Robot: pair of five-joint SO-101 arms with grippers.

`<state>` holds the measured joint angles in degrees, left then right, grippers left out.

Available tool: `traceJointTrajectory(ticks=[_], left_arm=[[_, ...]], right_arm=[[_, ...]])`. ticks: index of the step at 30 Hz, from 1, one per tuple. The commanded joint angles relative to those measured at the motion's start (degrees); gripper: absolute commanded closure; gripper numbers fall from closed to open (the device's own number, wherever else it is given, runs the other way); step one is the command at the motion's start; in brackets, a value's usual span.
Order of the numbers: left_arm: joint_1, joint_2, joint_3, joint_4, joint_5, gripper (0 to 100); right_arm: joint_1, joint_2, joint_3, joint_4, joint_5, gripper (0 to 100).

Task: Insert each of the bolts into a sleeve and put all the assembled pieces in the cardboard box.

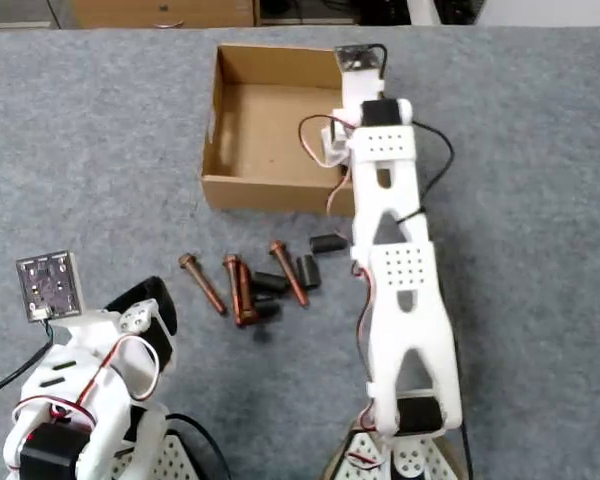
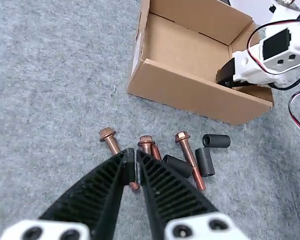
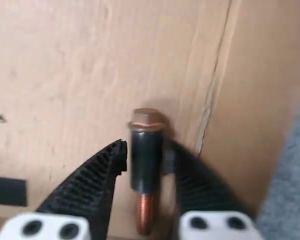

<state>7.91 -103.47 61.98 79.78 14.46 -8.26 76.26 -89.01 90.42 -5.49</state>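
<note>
Several loose bolts [image 1: 288,272], high view: copper, lying on the grey carpet [image 1: 100,150] just in front of the cardboard box [image 1: 270,193], all but one with heads toward the box, two of them side by side.
Loose sleeves [image 1: 327,243], high view: short and black; some lie among the bolts, and one lies a little apart, nearer the box wall.
Right arm [image 1: 400,280], high view: stretched from the near table edge to the box, its far end down inside one corner.
Left arm [image 1: 90,400], high view: folded at the near edge, well apart from the box and short of the bolts.
Left gripper [image 2: 131,156], left wrist view: fingertips all but together with nothing between them, held above the carpet in line with the shaft of one bolt.
Bolts and sleeves, left wrist view: three bolt heads show, with three sleeves just beside them, one touching a bolt's shaft.
Cardboard box, left wrist view: open-topped, beyond the bolts, with the other arm's white body at its near right corner.
Right gripper [image 3: 146,148], right wrist view: jaws slightly apart on either side of the assembled piece [image 3: 144,160]. One pad touches the sleeve, and a thin strip of cardboard shows at the other.
Assembled piece, right wrist view: a copper bolt inside a black sleeve, its head and tip sticking out, over the box floor close to a side wall.
</note>
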Motion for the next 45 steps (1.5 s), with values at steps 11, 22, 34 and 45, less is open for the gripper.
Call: traceJointTrajectory(ticks=[11,22,34,45], left_arm=[[-0.62,-1.01,-0.26,0.26,-0.26,98],[-0.7,-1.01,0.97,-0.09,-0.53,98],[-0.79,-1.01,1.58,-0.18,-0.62,98],[-4.66,-1.01,1.58,0.0,-0.62,98]], right_arm=[[0.57,-18.24,-6.46,6.86,0.35,80.9],[0.84,-44.97,-5.76,12.04,0.0,81.0],[-4.18,-78.02,30.29,11.96,-0.09,81.0],[-11.56,-104.92,75.56,7.38,-6.77,81.0]])
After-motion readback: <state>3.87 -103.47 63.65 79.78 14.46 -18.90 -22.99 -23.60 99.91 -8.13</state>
